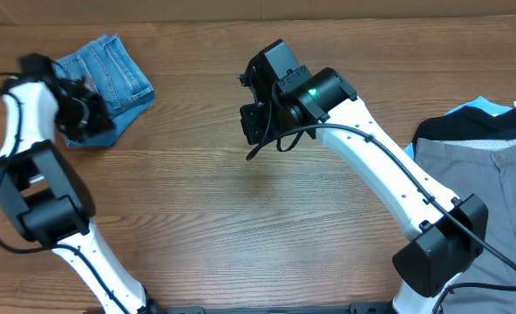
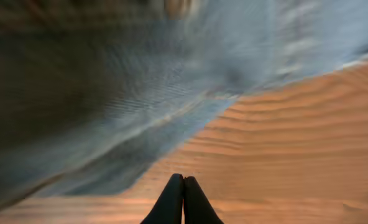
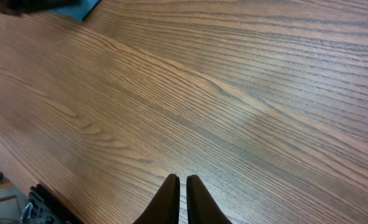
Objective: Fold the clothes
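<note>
The light-blue jeans [image 1: 110,77] lie folded into a small bundle at the far left of the table, back pocket up. My left gripper [image 1: 85,113] sits at the bundle's front-left edge; in the left wrist view its fingers [image 2: 183,180] are shut and empty over bare wood, with the blurred denim [image 2: 140,87] just ahead. My right gripper [image 1: 256,122] hovers over the table's middle; its fingers [image 3: 182,182] are shut and empty above the wood. A corner of the jeans [image 3: 78,7] shows far off in the right wrist view.
Grey-beige trousers [image 1: 485,183] lie at the right edge with a black garment [image 1: 485,124] above them and a bit of light-blue cloth [image 1: 476,106] behind. The wooden table [image 1: 241,218] stretches between the two piles.
</note>
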`<state>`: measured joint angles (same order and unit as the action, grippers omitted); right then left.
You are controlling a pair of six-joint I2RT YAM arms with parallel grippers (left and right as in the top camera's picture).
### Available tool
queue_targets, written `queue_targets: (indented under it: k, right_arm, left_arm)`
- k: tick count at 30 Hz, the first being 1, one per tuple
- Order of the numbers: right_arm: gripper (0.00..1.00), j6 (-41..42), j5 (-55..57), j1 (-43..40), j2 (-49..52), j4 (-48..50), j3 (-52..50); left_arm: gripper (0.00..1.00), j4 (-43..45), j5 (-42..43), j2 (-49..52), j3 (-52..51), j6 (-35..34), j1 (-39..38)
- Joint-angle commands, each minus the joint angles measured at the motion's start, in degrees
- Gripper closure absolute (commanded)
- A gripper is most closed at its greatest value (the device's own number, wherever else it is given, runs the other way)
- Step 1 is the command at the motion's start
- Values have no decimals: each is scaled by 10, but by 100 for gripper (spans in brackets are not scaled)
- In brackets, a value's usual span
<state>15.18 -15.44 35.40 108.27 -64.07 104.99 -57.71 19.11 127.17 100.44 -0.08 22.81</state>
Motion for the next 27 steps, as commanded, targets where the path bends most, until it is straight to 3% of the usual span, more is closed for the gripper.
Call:
queue_targets:
  k: [1,5,10,13,16,20,26,27]
  right_arm:
    - [91,-2,4,3,-3,3,5]
    - [91,-2,4,3,-3,3,5]
    - [91,-2,4,3,-3,2,5]
    - [91,-2,4,3,-3,-3,5]
    - [91,-4,4,3,-3,-15,5]
    - [91,-4,35,-1,-25,-15,15]
    - [91,-4,147,-23,-100,-50,109]
    - [91,-4,165,-30,-118,-60,131]
  left_arm:
    - [96,49,-110,-7,-62,-75,10]
    - [96,123,-182,-7,-85,-145,23]
    - [90,216,-140,-7,-63,-149,42]
    - [76,205,-126,-7,-2,-135,46]
    - [72,123,-103,-8,102,-108,46]
    - [45,-70,-53,-9,299,-69,42]
    - [45,-270,19,-45,495,33,8]
    - [36,-292,16,-58,516,43,-4]
